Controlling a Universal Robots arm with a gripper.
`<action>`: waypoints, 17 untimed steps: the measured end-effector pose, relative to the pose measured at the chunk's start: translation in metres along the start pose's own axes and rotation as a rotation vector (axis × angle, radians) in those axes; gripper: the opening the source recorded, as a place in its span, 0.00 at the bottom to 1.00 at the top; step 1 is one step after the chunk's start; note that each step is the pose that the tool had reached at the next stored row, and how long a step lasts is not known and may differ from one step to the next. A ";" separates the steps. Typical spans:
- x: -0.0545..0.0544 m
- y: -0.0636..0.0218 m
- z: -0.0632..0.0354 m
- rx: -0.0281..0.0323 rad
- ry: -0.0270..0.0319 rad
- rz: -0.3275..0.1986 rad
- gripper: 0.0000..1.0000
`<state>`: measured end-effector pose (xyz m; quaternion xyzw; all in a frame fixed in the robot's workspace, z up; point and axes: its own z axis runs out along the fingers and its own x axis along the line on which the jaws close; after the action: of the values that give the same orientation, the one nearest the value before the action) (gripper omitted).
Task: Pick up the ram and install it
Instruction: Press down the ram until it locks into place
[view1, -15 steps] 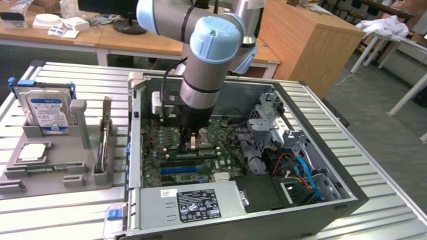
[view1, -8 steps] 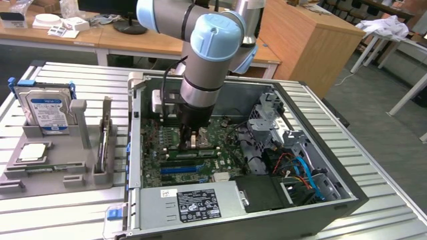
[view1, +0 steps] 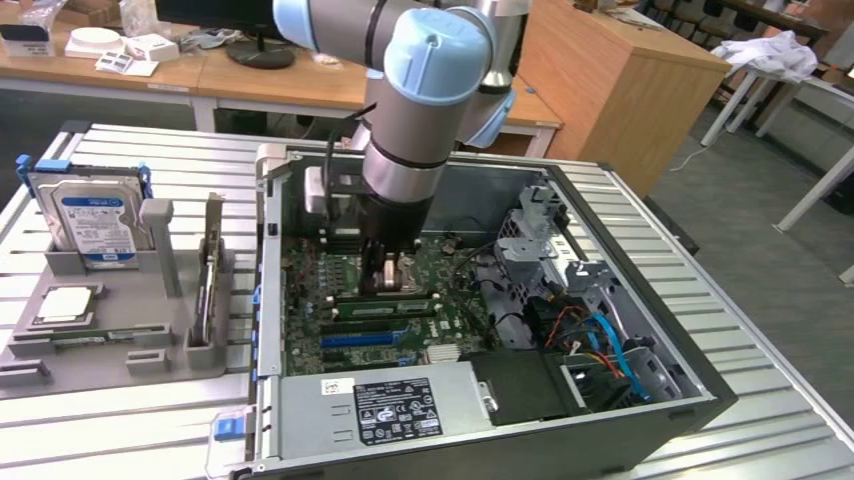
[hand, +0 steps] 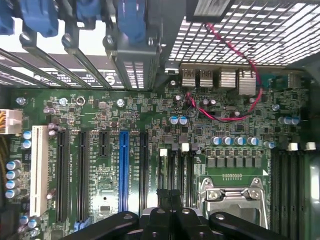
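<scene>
Claw (hand: 169, 196) pinched shut, empty, low over motherboard (hand: 150, 150); green stick, likely ram (view1: 384, 307), seated in slot.

Arm (view1: 414, 130) hides motherboard (view1: 387, 300) centre in exterior view. Claw (hand: 170, 200) cut off at wrist picture's edge. Computer case (view1: 667, 400) clipped at 6 o'clock edge of exterior view. Power supply label (view1: 396, 408) text too small to read.

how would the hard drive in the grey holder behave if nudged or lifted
The hard drive looks like a rigid metal box: probably stiff and heavy for its size. Standing on edge in the grey holder, it might tip if pushed hard.
</scene>
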<state>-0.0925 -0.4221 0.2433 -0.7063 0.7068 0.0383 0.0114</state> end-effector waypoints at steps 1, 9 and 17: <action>0.000 0.0001 -0.0023 0.0000 0.0000 0.000 0.11; -0.001 0.0007 -0.0195 0.0000 0.0000 0.000 0.11; -0.003 0.0013 -0.0358 -0.0005 0.0000 0.000 0.11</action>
<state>-0.0924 -0.4221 0.2792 -0.7063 0.7068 0.0384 0.0112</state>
